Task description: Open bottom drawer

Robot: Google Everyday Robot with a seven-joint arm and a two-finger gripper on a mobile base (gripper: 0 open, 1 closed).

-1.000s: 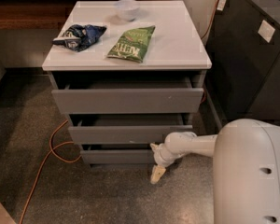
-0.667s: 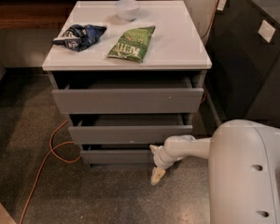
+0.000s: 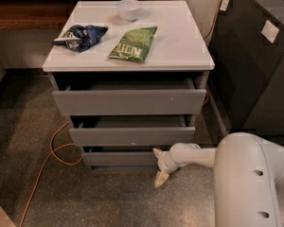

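A white-topped grey cabinet has three handleless drawers, each pulled out a little. The bottom drawer [image 3: 120, 158] is the narrowest, lowest grey front, just above the floor. My gripper [image 3: 159, 166] is at the drawer's right end, on a white arm reaching in from the lower right. One cream fingertip [image 3: 157, 152] points up at the drawer's front corner, the other fingertip [image 3: 160, 179] points down toward the floor. The fingers are spread apart and hold nothing.
The middle drawer [image 3: 131, 135] and top drawer [image 3: 128, 101] stick out above. A white bowl [image 3: 128, 8], a blue bag [image 3: 80, 36] and a green chip bag [image 3: 134, 43] lie on top. An orange cable [image 3: 47, 160] runs on the floor at left. A dark cabinet [image 3: 255, 65] stands right.
The arm's white body has shifted slightly down in the view. The gripper stays at the bottom drawer's right end and the drawers look unchanged.
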